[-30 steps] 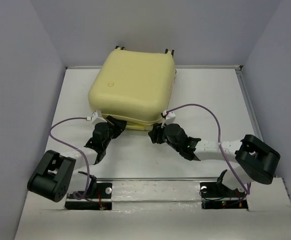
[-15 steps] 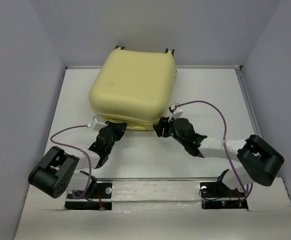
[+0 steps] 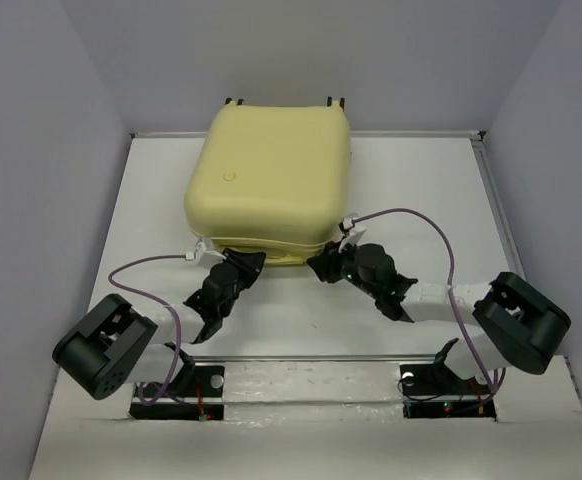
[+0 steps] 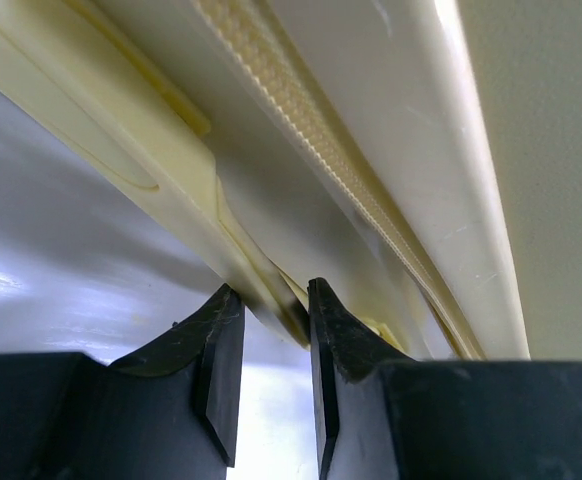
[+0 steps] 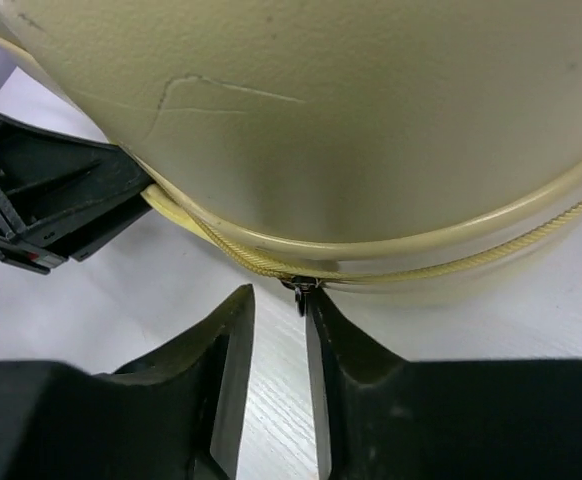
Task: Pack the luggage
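Well back on the worktop (image 3: 421, 200), the closed yellow suitcase (image 3: 271, 180) lies flat; the left gripper (image 4: 268, 295) pinches the handle on its near side, the right gripper (image 5: 279, 298) stands slightly parted around the zipper pull (image 5: 299, 292).

A white table (image 3: 421, 190) takes up the whole floor of the booth, its top glossy enough to catch the light. Plain grey walls close it in on the left (image 3: 31, 150), at the back (image 3: 301, 50) and on the right (image 3: 566, 130). A thin metal rail (image 3: 495, 210) follows the table's right edge. Along the near edge a shiny metal strip (image 3: 311, 358) runs from side to side.
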`<state>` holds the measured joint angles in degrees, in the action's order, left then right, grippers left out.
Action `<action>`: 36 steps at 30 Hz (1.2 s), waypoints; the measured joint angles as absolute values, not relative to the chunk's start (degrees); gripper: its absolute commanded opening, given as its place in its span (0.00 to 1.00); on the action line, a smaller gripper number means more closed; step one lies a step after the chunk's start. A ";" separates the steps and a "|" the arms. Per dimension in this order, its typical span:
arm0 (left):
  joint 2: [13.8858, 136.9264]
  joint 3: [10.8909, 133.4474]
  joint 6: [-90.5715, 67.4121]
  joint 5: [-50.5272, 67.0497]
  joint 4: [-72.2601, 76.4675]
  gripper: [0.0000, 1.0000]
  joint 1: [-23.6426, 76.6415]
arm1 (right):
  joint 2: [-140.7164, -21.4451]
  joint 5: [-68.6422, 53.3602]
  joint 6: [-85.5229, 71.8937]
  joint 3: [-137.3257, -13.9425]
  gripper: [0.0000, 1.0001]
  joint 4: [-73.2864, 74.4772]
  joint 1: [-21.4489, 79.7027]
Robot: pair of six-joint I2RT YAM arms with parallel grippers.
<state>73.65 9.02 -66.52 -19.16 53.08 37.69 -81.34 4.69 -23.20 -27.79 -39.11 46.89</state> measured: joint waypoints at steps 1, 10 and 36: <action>73.65 9.02 -66.52 -19.29 53.08 0.06 37.82 | -81.30 5.13 -23.09 -27.44 0.13 -39.79 46.89; 74.94 9.72 -66.24 -20.80 53.58 0.06 39.62 | -80.27 10.00 -23.05 -27.64 0.07 -37.26 49.43; 55.75 13.56 -52.77 -15.62 40.18 0.91 46.98 | -65.36 19.51 -18.94 -46.50 0.21 3.73 62.54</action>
